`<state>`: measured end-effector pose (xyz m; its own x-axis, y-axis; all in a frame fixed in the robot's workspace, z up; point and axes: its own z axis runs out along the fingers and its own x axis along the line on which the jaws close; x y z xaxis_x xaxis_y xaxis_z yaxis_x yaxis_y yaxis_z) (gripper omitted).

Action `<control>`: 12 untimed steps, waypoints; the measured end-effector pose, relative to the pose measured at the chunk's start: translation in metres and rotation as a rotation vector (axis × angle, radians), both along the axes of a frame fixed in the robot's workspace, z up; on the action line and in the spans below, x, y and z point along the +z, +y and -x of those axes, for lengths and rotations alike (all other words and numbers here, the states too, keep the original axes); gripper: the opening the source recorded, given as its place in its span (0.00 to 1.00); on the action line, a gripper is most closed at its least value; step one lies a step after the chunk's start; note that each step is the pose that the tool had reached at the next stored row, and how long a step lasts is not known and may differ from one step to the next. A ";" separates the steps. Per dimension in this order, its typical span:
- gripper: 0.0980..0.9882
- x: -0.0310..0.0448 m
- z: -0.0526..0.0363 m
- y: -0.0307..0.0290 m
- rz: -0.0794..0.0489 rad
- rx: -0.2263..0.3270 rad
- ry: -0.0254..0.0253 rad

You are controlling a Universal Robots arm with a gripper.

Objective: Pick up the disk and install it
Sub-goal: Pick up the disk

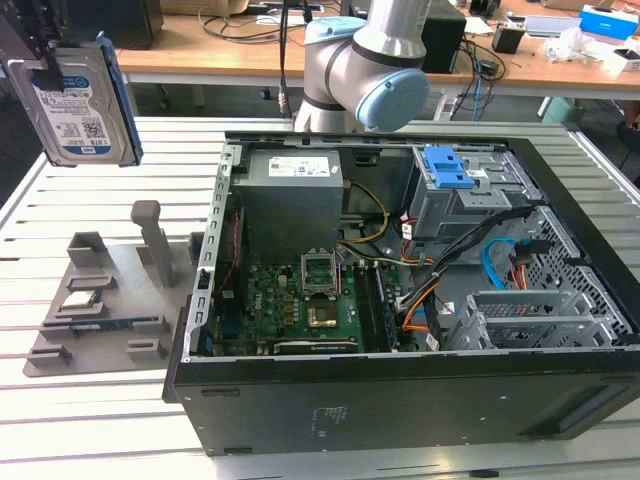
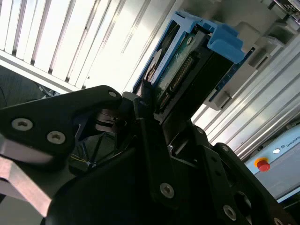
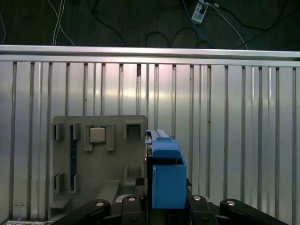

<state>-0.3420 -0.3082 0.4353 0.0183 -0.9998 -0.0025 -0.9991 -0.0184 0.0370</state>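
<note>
The pick-up looks done and the install not yet begun. In the exterior view the disk (image 1: 80, 100) hangs in the air at ten o'clock, label to the camera and blue frame along its edge, well apart from the case (image 1: 400, 400); the gripper (image 1: 42, 62) holds it by its upper end. In the second wrist view the gripper (image 2: 164, 110) is clamped on the disk (image 2: 187, 65), with fingers (image 2: 146, 101) pressed to its faces at the connector end. In the first wrist view the disk (image 3: 166, 180) stands edge-on in the gripper (image 3: 165, 201), above the slatted table (image 3: 234, 140).

At eight o'clock in the exterior view the tray (image 1: 120, 270) lies on the table, holding a chip (image 1: 80, 300) and a memory stick (image 1: 105, 325); a post (image 1: 150, 235) stands upright on it with nothing against it.

The case lies open from the centre out to four o'clock. Inside it, the power supply (image 1: 290, 195) sits toward eleven o'clock and the board (image 1: 290, 300) toward seven. The empty metal cage, at four o'clock, seems the likely seat for the disk. Orange and blue cables (image 1: 430, 290) loop between board and cage and could foul the way in. The case's near wall and the arm (image 1: 375, 65), at twelve o'clock behind it, also bound the approach.
</note>
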 end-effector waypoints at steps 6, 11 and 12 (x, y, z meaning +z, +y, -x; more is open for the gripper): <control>0.30 0.0145 -0.0003 0.0042 0.000 0.000 0.0006; 0.30 0.0281 -0.0007 0.0082 0.000 0.000 0.0013; 0.30 0.0300 -0.0007 0.0087 0.000 0.000 0.0014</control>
<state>-0.3412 -0.2995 0.4653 0.0183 -0.9998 -0.0026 -0.9991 -0.0184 0.0383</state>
